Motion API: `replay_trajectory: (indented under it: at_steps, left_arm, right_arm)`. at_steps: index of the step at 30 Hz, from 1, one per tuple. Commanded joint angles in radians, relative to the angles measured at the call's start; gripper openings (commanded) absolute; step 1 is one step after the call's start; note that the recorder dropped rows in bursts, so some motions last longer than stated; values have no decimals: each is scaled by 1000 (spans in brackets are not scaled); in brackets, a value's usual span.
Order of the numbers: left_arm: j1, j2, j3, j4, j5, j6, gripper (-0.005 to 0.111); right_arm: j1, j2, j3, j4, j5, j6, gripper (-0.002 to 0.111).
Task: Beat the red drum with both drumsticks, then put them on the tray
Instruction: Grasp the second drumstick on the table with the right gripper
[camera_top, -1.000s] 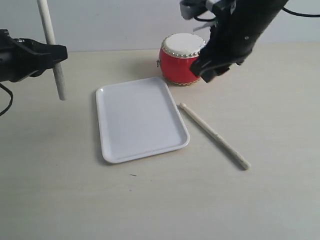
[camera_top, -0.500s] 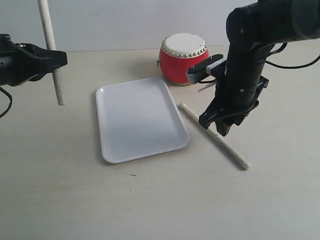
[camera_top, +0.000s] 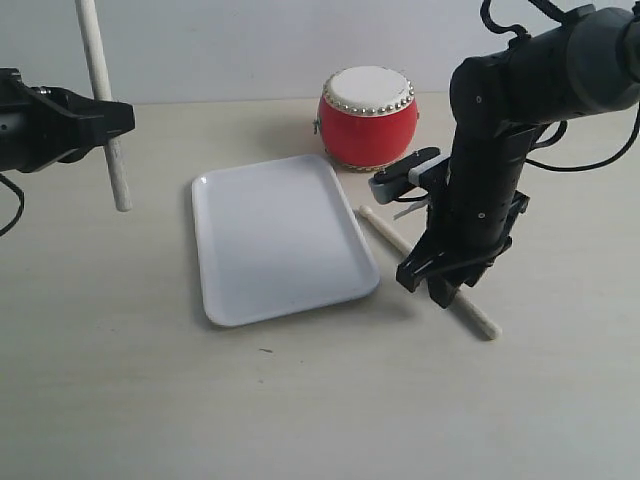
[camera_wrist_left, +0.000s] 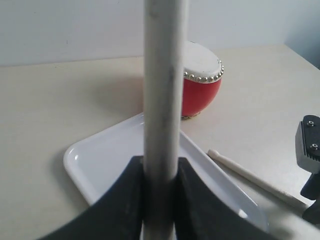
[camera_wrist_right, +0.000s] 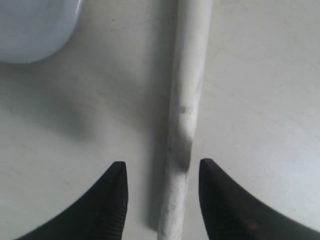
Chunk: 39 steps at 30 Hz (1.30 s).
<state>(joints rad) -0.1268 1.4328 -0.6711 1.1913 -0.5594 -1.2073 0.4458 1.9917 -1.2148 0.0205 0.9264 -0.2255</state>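
Observation:
The red drum (camera_top: 368, 118) with its cream skin stands at the back of the table, also seen in the left wrist view (camera_wrist_left: 201, 82). My left gripper (camera_top: 108, 120) is shut on one drumstick (camera_top: 103, 100), held upright in the air left of the white tray (camera_top: 280, 235); the stick (camera_wrist_left: 162, 100) fills the left wrist view. The second drumstick (camera_top: 480, 320) lies on the table right of the tray. My right gripper (camera_top: 440, 288) is down over it, open, its fingers (camera_wrist_right: 112, 200) either side of the stick (camera_wrist_right: 185, 125) without touching.
The tray's corner (camera_wrist_right: 35, 25) shows in the right wrist view beside the lying stick. The right arm's links (camera_top: 500, 130) rise between the drum and the table's right side. Bare tabletop (camera_top: 300, 400) spreads toward the front.
The right arm came down from beside the drum and now straddles the lying drumstick, lower than half a second ago. The left gripper and its stick stayed nearly still.

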Motion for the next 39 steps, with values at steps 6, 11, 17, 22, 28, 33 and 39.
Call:
replay_trajectory:
  at_steps: [6,11,17,22,28,33,39]
  left_arm:
    - [-3,-7,-6,-1,0,-4,0]
    - [-3,-7,-6,-1,0,-4,0]
    - [-3,-7,-6,-1,0,-4,0]
    - [-3,-7,-6,-1,0,-4,0]
    - [-3,-7,-6,-2,-2,-2,0]
    - [-3,-7,-6,-2,-2,-2,0]
    - [-3,-7,-6,-2,-2,-2,0]
  right_arm:
    - [-4,-1,58,3,-134,-12,43]
    - [-4,-1,62,3,-143,-16,43]
    - [-4,-1,62,3,-143,-16,43]
    - [-4,-1,62,3,-143,-14,43]
    - [-4,-1,62,15,-143,-16,43]
    - [-4,-1,62,15,-143,-12,43]
    - [-4,-1,62,15,-128,-12,43]
